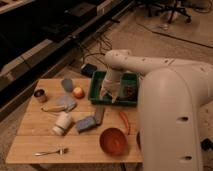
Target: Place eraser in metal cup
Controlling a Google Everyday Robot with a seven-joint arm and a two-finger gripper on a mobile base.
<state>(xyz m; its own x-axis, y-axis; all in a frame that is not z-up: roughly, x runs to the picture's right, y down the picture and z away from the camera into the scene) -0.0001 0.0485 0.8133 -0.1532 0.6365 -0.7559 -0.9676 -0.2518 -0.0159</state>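
Observation:
The eraser (pixel 99 114), a dark flat oblong block, lies on the wooden table (pixel 30 137) just in front of the green tray (pixel 127 80). The metal cup (pixel 40 95), small and shiny, stands near the table's far left edge. My gripper (pixel 109 96) hangs over the left half of the green tray, pointing down, open, with nothing between its fingers. It is behind and slightly right of the eraser, and well to the right of the metal cup.
A blue-grey plastic cup (pixel 67 84) and an apple-like fruit (pixel 78 92) sit between the metal cup and the tray. A blue pad (pixel 85 123), a white cylinder (pixel 62 122), a red chili (pixel 124 121), a red bowl (pixel 113 141) and a fork (pixel 50 151) lie nearer the front.

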